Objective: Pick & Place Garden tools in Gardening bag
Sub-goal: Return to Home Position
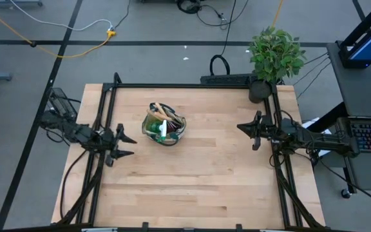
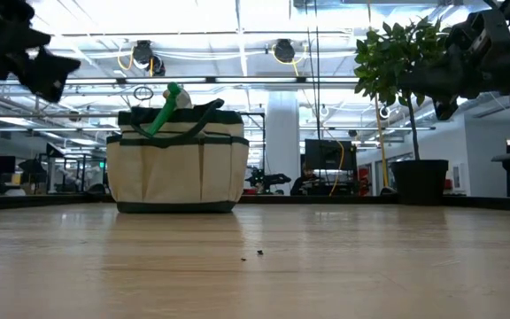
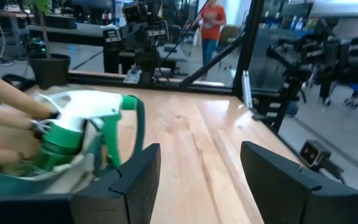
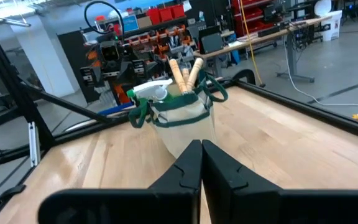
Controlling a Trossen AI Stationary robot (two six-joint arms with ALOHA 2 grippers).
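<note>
Gardening bag [image 1: 165, 124] sits in the middle of the counter [image 1: 198, 187] with the garden tools [image 1: 161, 114] poking out, so I'd guess nothing's left to grab. Left gripper [image 1: 131, 145] hangs nearby, fingers apart. Right gripper [image 1: 240, 127] is pinched together, well clear.

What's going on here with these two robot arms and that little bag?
Neither arm is holding anything. The tan gardening bag stands in the middle of the table with a green spray bottle and wooden handles poking out. The left gripper hovers open at the table's left side, the right gripper shut at its right, both clear of the bag.
</note>
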